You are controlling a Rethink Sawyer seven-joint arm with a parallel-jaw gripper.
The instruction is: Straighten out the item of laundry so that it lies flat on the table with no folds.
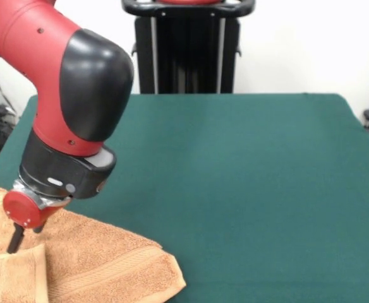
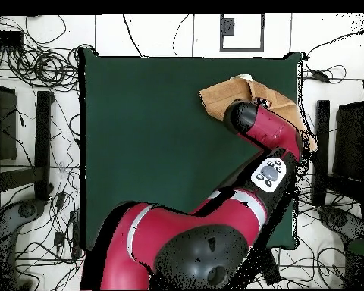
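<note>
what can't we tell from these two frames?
- Gripper open or shut: front view shows only dark tips on the towel; overhead, the arm covers it.
- Towel's full outline: cut by the front view's left and bottom edges; overhead, arm hides part.
- Towel's tag: not discernible.
</note>
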